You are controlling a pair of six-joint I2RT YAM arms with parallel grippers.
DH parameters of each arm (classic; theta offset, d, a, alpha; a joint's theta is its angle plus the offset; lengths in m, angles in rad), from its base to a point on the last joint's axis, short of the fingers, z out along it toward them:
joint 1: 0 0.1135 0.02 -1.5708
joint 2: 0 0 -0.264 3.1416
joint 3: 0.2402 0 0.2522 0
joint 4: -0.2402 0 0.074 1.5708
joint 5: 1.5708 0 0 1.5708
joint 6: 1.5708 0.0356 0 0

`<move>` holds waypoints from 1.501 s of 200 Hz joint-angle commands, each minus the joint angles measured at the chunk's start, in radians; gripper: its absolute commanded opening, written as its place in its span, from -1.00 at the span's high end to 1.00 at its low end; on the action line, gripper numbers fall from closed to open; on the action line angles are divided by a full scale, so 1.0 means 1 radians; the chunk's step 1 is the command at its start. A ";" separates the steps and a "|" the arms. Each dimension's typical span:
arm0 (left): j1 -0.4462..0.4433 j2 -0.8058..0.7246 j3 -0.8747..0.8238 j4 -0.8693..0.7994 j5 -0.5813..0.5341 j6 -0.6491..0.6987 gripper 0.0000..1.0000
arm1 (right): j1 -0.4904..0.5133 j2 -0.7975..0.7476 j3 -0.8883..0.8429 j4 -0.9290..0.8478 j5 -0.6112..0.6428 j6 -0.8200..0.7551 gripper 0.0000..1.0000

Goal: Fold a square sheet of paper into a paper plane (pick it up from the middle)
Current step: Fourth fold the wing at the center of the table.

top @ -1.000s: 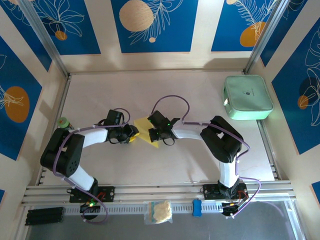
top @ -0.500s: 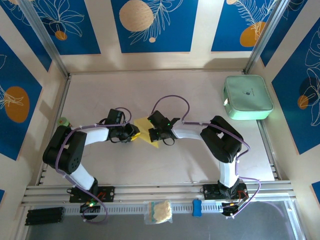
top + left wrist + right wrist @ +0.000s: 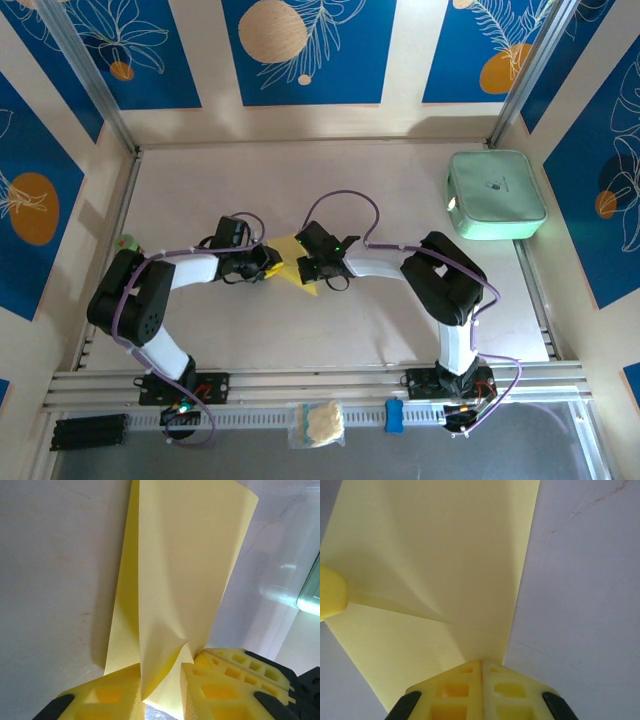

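1. The square sheet of paper (image 3: pixel 287 249) (image 3: pixel 185 570) (image 3: pixel 435 555) is seen mid-worktop (image 3: pixel 380 180), creased, between both hands.
2. Left hand (image 3: pixel 268 262) (image 3: pixel 162 680): fingers barely parted, the sheet's left edge between them, not yet pinched.
3. Right hand (image 3: pixel 306 266) (image 3: pixel 482 662): fingers pressed together, the sheet's right edge clamped.

One worktop (image 3: pixel 380 320) and one sheet (image 3: pixel 288 250) are counted. Two arms are counted, the left arm (image 3: pixel 185 272) and the right arm (image 3: pixel 375 268), each with one claw: the left claw (image 3: pixel 162 680) and the right claw (image 3: pixel 481 666). Also counted are one green case (image 3: pixel 496 194), one clear bag (image 3: pixel 317 424), one blue block (image 3: pixel 394 416), one black strip (image 3: pixel 88 431) and one small green object (image 3: pixel 125 243).
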 commanded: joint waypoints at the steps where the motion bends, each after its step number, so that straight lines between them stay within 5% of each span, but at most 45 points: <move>1: -0.004 0.037 0.033 0.006 0.031 0.036 0.53 | -0.009 0.030 -0.031 -0.057 -0.007 0.011 0.91; 58: -0.006 0.012 0.051 -0.023 0.010 0.008 0.90 | -0.015 -0.106 -0.048 -0.038 0.004 -0.069 0.63; 122: -0.034 -0.049 0.073 -0.082 -0.034 -0.042 0.92 | 0.166 -0.142 -0.052 -0.037 0.315 -0.179 0.35; 158: -0.040 -0.064 0.091 -0.117 -0.050 -0.040 0.91 | 0.213 -0.075 -0.022 0.003 0.372 -0.221 0.25; 224: -0.041 -0.070 0.090 -0.119 -0.049 -0.055 0.88 | 0.211 -0.031 -0.027 0.046 0.390 -0.221 0.29; 300: -0.013 -0.112 0.088 -0.160 -0.071 -0.024 0.54 | 0.198 -0.049 -0.050 0.054 0.366 -0.229 0.81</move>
